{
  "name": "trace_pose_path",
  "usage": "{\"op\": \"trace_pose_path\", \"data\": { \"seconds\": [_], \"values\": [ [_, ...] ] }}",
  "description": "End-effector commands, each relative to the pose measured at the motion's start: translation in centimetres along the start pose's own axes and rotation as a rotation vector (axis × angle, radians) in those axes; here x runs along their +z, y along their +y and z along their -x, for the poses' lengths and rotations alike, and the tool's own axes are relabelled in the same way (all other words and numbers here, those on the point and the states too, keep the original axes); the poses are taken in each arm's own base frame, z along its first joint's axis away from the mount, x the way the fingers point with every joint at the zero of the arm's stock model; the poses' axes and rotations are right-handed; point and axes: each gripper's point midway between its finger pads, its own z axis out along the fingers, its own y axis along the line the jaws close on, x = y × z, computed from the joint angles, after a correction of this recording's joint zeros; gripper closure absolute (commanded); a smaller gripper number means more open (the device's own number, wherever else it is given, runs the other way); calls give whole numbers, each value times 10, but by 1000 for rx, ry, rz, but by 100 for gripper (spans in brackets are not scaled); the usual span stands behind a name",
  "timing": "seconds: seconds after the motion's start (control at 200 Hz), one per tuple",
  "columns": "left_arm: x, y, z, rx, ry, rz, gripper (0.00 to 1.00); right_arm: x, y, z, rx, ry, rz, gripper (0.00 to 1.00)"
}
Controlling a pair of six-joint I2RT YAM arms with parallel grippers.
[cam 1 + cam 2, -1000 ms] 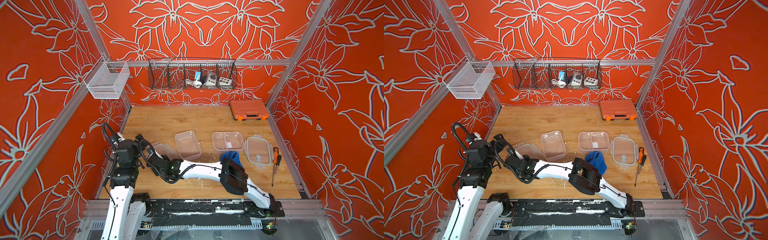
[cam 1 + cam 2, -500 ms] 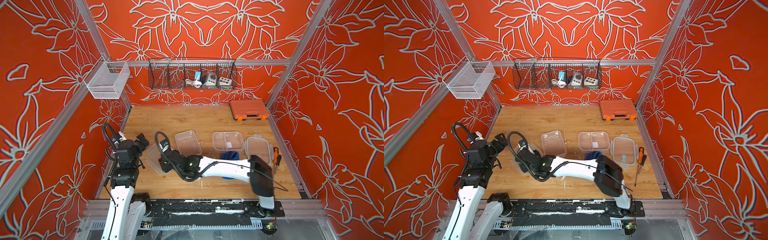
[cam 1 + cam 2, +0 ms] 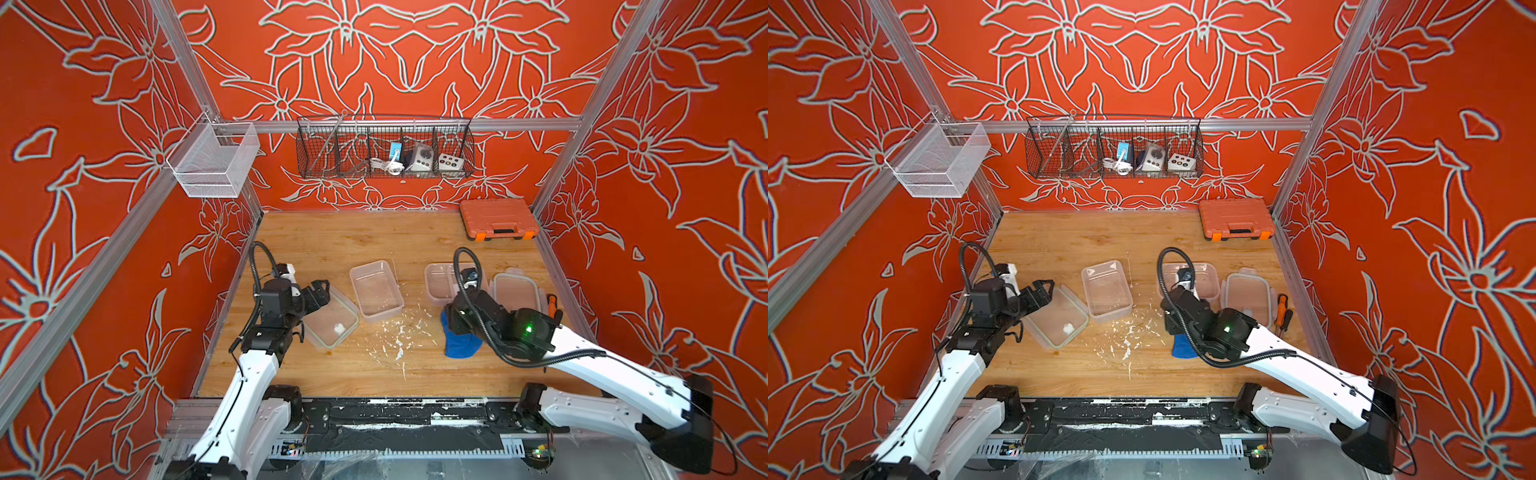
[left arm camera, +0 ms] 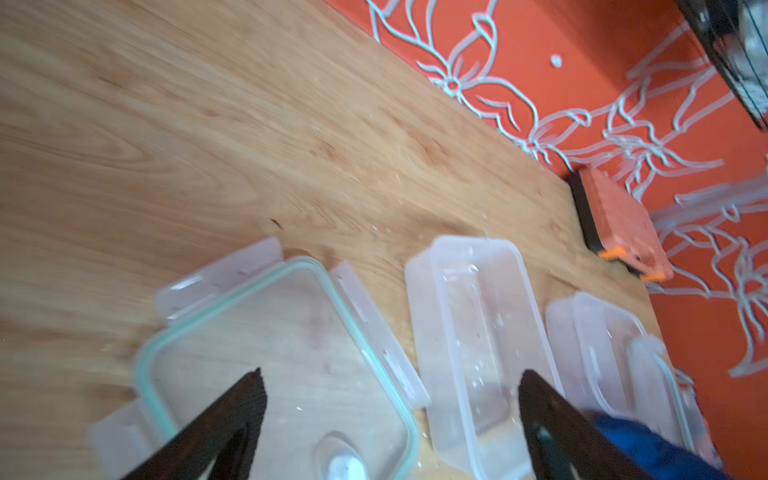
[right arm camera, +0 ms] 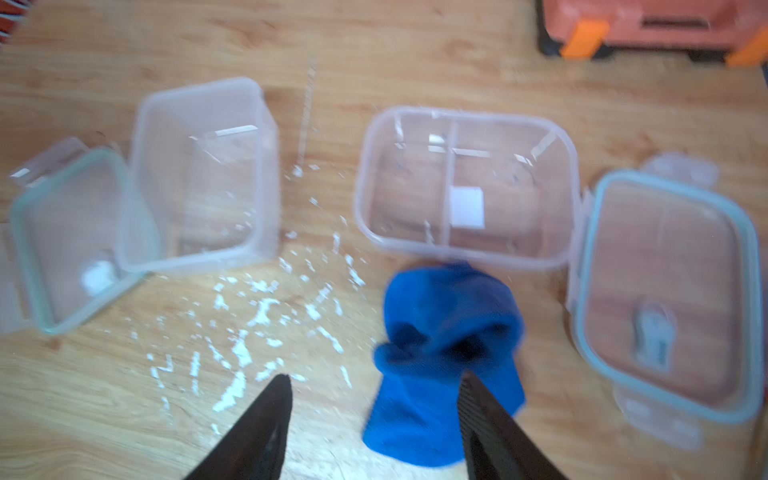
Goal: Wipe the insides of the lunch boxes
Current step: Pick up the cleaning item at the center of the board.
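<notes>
Two clear lunch boxes stand open mid-table: an undivided one and a divided one with a white sticker, partly hidden by my right arm in both top views. A crumpled blue cloth lies on the wood just in front of the divided box. My right gripper hangs open above the cloth's near end, holding nothing. My left gripper is wide open over a teal-rimmed lid, left of the undivided box.
A second lid lies right of the divided box, with a screwdriver beyond it. White crumbs litter the wood between the boxes. An orange tool case sits at the back right.
My right arm has swung from the left side of the table across to the right, over the blue cloth, and its jaws have widened. The left gripper has stayed by the lid.
</notes>
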Motion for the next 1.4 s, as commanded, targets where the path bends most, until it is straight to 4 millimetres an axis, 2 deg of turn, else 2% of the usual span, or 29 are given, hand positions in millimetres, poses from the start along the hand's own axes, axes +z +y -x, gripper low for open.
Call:
{"op": "trace_pose_path", "data": {
  "seconds": [0.0,0.1,0.235,0.39,0.54,0.605,0.726,0.811,0.851,0.916,0.976,1.051,1.146,1.226,1.391],
  "values": [
    [12,-27,-19,64,44,-51,7,13,-25,-36,88,138,-79,34],
    [20,-28,-35,63,91,-38,7,18,-33,-42,89,155,-106,33],
    [21,-25,-44,62,107,-46,8,34,-32,-59,129,210,-63,33],
    [24,-29,-43,73,108,-61,8,55,-29,-71,137,237,-45,33],
    [30,-35,-41,84,129,-72,8,70,-21,-64,101,238,-39,31],
    [37,-31,-47,83,155,-56,8,78,-21,-63,96,247,-42,31],
    [38,-29,-48,83,152,-50,8,98,-25,-76,113,314,-62,33],
    [38,-26,-50,88,154,-42,8,108,-29,-87,104,362,-93,41],
    [38,-26,-49,91,153,-39,8,111,-31,-90,99,378,-107,52],
    [38,-24,-50,90,152,-33,8,113,-33,-93,96,389,-119,74],
    [39,-23,-50,91,150,-31,8,109,-32,-91,107,380,-106,88],
    [39,-22,-50,90,145,-27,8,97,-30,-82,120,348,-80,100],
    [42,-21,-50,87,144,-22,8,70,-28,-64,114,300,-36,100],
    [45,-21,-51,85,144,-22,8,44,-20,-40,102,242,37,100],
    [53,-21,-50,80,158,-10,8,-12,8,28,81,83,204,100]
  ]
}}
